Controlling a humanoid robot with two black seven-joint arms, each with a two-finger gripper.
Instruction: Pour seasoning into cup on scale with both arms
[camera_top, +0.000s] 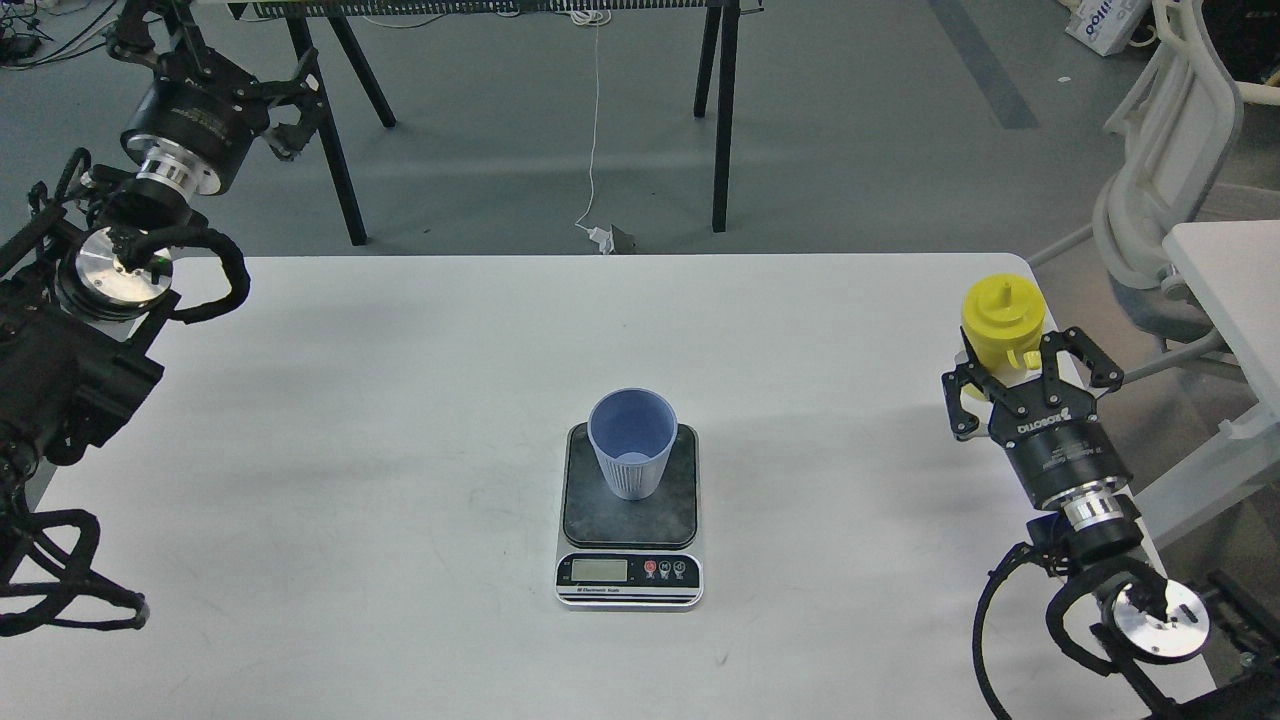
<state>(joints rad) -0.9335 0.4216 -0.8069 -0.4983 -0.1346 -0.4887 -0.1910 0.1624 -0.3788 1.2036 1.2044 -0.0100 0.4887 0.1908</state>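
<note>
The light blue-grey cup (632, 440) stands upright on the dark plate of the scale (630, 522) at the table's middle front. My right gripper (1012, 364) is shut on the yellow seasoning bottle (1001, 310) and holds it upright above the table's right edge, nozzle up, well right of the cup. My left gripper (212, 62) is raised at the far left beyond the table's back edge, its claws spread open and empty.
The white table (400, 400) carries only the scale and cup. A white chair (1170, 160) and a second white table (1235, 280) stand to the right. Black trestle legs (722, 110) and a white cable (596, 130) are on the floor behind.
</note>
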